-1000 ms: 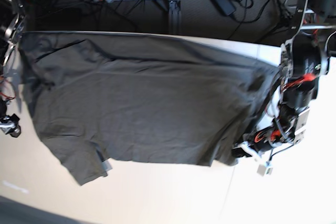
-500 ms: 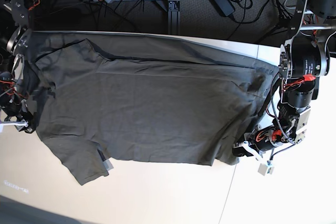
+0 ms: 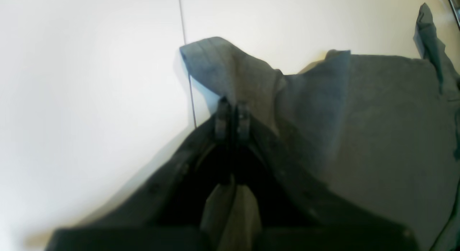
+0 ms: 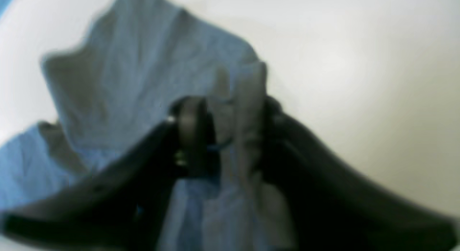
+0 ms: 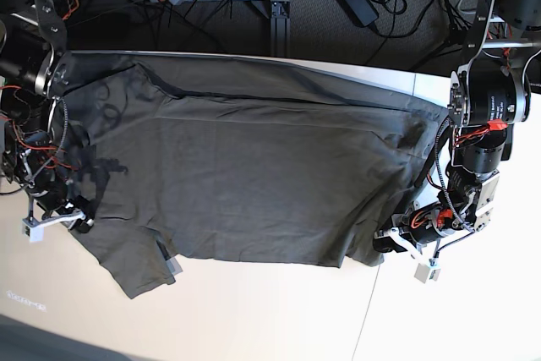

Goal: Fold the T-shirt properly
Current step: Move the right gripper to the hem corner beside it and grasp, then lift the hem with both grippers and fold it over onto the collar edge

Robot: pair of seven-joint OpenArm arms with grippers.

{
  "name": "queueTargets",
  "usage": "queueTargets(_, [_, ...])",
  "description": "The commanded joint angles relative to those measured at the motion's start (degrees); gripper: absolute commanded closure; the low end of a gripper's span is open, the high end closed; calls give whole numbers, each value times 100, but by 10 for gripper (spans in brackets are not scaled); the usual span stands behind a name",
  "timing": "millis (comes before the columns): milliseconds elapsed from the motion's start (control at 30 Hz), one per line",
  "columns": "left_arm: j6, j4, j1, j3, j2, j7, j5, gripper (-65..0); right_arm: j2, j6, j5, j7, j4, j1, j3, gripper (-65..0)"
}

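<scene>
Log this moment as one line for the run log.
T-shirt spread flat on table | left gripper shut on hem corner | right gripper closing on opposite edge | fold not made

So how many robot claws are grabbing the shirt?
1. The left gripper pinches the T-shirt at its edge on the base view's right side. The right gripper is still open around it on that view's left side; that wrist view is blurry.

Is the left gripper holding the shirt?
Yes, the left gripper is shut on a fold of the shirt above the white table.
</scene>
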Motion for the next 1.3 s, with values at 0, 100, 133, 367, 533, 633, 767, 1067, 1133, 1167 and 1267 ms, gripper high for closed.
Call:
queueTargets(0, [-20,-20,-26,22,-24,365,308,0,37,299,-238,-273,59,28,-96,-103])
queueTargets(100, [-20,-20,-52,22,-44,369,131,0,105,304,-457,-249,361,26,-153,0])
queueTargets(133, [-35,-15,-66,22,-70,378,33,0,125,304,-503,-251,474,26,-153,0])
queueTargets(367, [-49,52,-262,22,-372,1421,-1335,0,369,328,-435,-868,1364,-7,-153,0])
queueTargets(533, [-49,597,-205,22,-678,2413,-2210,0,765,380,435,-1397,1812,-37,-153,0])
queueTargets(633, [-49,1093,9,22,-826,2905,-2780,0,981,415,1043,-1912,2015,-37,-153,0])
queueTargets(767, [-49,1899,376,22,-1003,3143,-3123,0,1147,426,1613,-2594,2277,-39,-153,0])
queueTargets(1067, [-49,3766,1534,22,-1309,3386,-3370,0,1609,426,1993,-2883,3187,-992,-140,0])
queueTargets(1133, [-49,4214,1816,22,-1353,3390,-3392,0,1655,422,1991,-2881,3515,-1362,-87,0])
queueTargets(1167, [-49,4452,1961,22,-1368,3390,-3401,0,1674,417,1991,-2881,3676,-1550,-44,0])
queueTargets(1267, [-49,5141,2376,22,-1403,3386,-3366,0,1687,417,1987,-2881,4061,-2050,205,0])
